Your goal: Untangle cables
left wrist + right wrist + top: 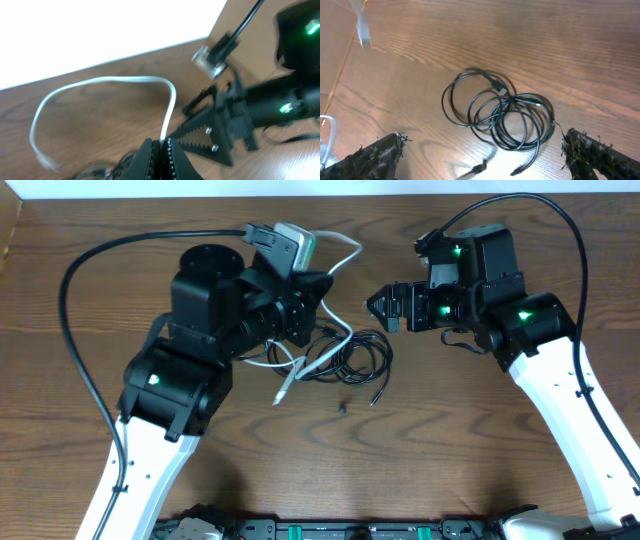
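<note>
Gripping white cable (100, 81), left end effector (161, 156) is clamped shut; right end effector (383, 308) wide open, empty; black cables (502, 112) coiled together on desk (570, 50), prob. early stage.

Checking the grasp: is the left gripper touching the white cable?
Touching. The left wrist view shows the white cable running down into the shut left gripper, pinched between its fingers.
</note>
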Controlling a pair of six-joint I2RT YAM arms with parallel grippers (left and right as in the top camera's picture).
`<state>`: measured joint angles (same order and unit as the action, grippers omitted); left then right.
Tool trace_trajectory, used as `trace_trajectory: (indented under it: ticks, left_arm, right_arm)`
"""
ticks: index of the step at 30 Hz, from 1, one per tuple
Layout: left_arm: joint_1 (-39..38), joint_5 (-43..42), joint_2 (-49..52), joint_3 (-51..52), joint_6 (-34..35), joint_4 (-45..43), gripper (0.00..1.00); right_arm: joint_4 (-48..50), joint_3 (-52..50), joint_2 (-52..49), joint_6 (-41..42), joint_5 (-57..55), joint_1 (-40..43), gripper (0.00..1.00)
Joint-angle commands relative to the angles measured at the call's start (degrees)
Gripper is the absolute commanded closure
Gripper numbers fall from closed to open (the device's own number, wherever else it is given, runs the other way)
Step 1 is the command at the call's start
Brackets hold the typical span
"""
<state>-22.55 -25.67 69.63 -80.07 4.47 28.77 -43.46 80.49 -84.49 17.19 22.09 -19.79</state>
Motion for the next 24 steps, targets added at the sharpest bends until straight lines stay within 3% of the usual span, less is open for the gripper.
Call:
trace_trajectory:
  ticks: [1, 9, 18, 24]
  left_arm:
    - [0.1, -1.4, -0.2, -0.5, 5.3, -3.0, 0.93]
    - [0.3, -0.5, -0.2, -0.5, 10.0, -13.2, 0.93]
    - [1.0, 28.3, 1.0, -0.5, 12.5, -14.8, 0.92]
    - [4.3, 30.7, 4.6, -0.5, 11.6, -17.7, 0.93]
  right_arm:
    - [-0.1, 0.1, -0.2, -0.5, 2.5, 0.2, 0.01]
    - [-1.2, 0.1, -0.2, -0.5, 2.2, 0.2, 0.01]
    - [-1.4, 0.1, -0.2, -0.5, 0.7, 0.2, 0.01]
    - [-1.6, 0.1, -0.2, -0.5, -0.1, 0.2, 0.01]
